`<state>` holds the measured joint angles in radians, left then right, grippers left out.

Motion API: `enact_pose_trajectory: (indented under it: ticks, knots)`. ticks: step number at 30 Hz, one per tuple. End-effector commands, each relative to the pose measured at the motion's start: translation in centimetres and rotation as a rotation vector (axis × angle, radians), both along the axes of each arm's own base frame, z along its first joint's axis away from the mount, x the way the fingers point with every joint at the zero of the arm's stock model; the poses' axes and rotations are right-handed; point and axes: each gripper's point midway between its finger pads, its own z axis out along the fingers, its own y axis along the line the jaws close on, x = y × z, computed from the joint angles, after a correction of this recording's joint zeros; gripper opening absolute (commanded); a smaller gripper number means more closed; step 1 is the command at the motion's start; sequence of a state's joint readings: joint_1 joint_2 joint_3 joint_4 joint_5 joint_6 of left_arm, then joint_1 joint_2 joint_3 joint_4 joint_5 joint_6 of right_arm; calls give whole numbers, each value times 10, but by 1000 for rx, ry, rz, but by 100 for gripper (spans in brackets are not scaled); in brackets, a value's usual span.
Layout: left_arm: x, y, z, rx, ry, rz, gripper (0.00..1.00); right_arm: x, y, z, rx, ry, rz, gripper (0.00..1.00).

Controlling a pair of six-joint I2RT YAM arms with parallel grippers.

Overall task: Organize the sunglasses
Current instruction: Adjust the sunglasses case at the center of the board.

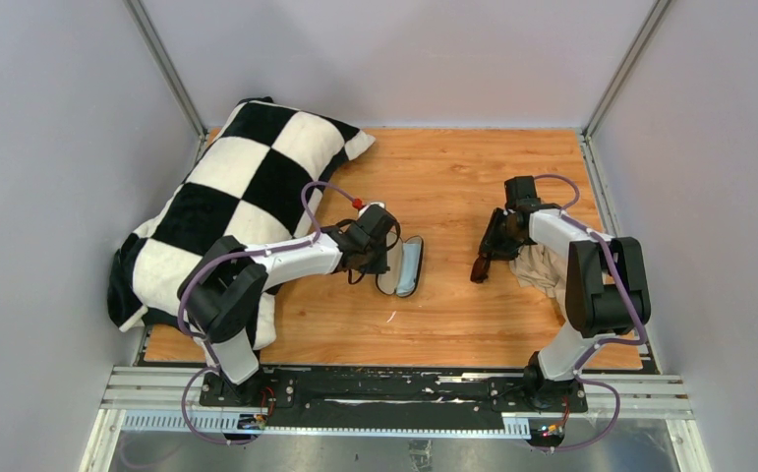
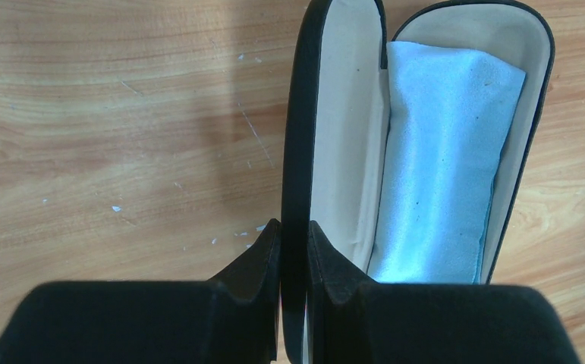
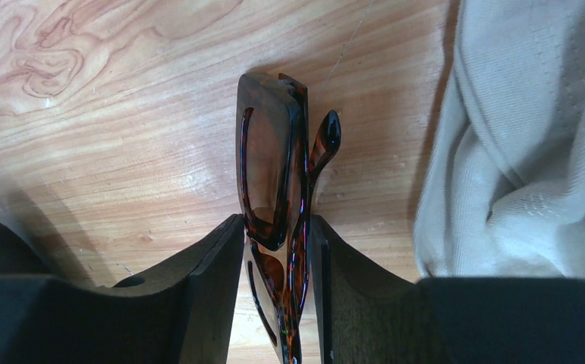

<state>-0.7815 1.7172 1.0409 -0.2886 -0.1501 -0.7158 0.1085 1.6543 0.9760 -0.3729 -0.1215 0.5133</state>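
Left gripper (image 2: 293, 227): narrowed onto the black rim of the open case (image 2: 297, 114), one finger outside, one against the beige lining. Likely pinned this way to shift the case across the table. Light blue cloth (image 2: 445, 152) laid flat in the other half, as a bed for the lenses.

Right gripper (image 3: 274, 224): set astride the folded sunglasses (image 3: 266, 152), pads at lens side and temple side. Whether yet a grip, and how firm, cannot tell. Glasses on edge, long axis in line with the fingers, probably to go lengthwise into the narrow case.

Sunglasses located on the right of the table (image 3: 84, 136), just beside rumpled beige fabric (image 3: 524, 152), well apart from the case. Resting on the wood or just lifted: cannot tell.

Checkered pillow (image 1: 257, 187) at far left, not involved.
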Motion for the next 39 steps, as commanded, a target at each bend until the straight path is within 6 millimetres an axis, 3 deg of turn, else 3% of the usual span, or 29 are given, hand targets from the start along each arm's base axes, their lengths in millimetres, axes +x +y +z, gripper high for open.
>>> enact_pose_trajectory:
  ticks: [1,15,22,30,39]
  knots:
    - [7,-17,9,-39,-30,2,0,-1,1,1,-17,-1,-7,41]
    - [-5,-35,1,3,2,-95,2,-5,1,2,-19,-8,5,38]
    - [-7,-36,-5,11,26,-97,24,-9,1,-6,-23,15,18,38]
    - [-8,-41,-2,-10,28,-112,49,-7,-2,-7,-38,14,19,47]
    - [-8,-42,11,-21,0,-140,59,-6,-1,-12,-36,32,18,49]
